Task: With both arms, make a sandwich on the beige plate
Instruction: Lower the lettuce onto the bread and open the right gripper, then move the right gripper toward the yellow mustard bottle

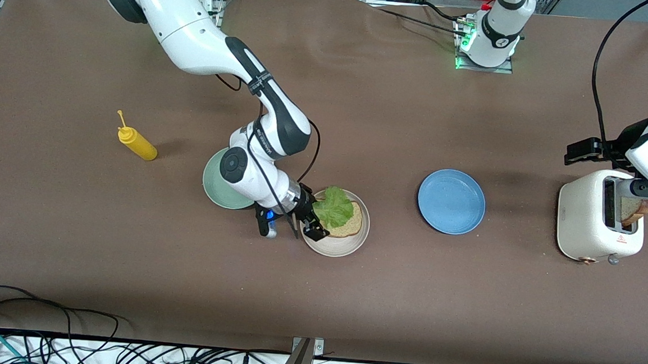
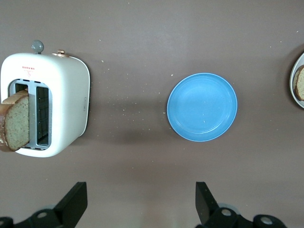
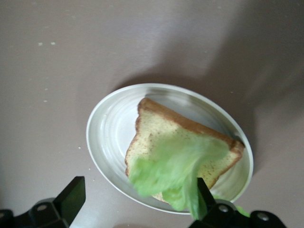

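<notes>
Both arms are glossy white with bulky rounded joints. The right arm (image 1: 198,33) carries dark grey bands at its joints, a round dark cap on the elbow and small white lettering on a band; a thin black cable loops along its forearm to the wrist. Its right gripper (image 1: 304,226) is black, with a small blue light beside it. The left arm (image 1: 499,29) has a black ring on its base, which glows green below. The left gripper (image 2: 142,204) has black, wedge-shaped fingers (image 2: 73,202).
</notes>
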{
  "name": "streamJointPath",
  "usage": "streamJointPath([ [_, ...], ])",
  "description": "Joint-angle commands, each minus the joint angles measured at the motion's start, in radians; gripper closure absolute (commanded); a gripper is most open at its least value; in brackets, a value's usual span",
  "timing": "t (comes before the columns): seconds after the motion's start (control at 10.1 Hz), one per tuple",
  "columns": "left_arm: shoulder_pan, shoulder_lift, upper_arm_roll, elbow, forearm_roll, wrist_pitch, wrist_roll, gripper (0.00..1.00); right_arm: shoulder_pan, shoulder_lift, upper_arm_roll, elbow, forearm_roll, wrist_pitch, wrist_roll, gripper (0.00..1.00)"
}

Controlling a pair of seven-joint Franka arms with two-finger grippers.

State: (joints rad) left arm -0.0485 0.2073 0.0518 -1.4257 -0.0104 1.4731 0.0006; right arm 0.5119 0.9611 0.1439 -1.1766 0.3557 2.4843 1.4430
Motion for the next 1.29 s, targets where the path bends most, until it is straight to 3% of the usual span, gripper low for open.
streamJointPath([
  [0.0, 0.001, 0.001, -0.003, 0.005, 0.02, 0.006, 0.001, 0.0, 0.001, -0.025, 0.0, 0.012, -0.066, -0.005, -0.004, 0.0],
  [0.4, 0.001, 0.003, -0.003, 0.005, 0.02, 0.006, 0.001, 0.0, -0.006, -0.085, -0.006, 0.012, -0.13, -0.118, -0.009, 0.0],
  [0.79, -0.001, 0.003, -0.003, 0.005, 0.02, 0.007, 0.001, 0.0, -0.015, -0.209, -0.075, 0.005, -0.311, -0.385, -0.105, 0.0],
  [1.19, 0.001, 0.003, -0.003, 0.005, 0.02, 0.007, 0.001, 0.0, -0.013, -0.307, -0.185, -0.001, -0.336, -0.655, -0.35, 0.0],
])
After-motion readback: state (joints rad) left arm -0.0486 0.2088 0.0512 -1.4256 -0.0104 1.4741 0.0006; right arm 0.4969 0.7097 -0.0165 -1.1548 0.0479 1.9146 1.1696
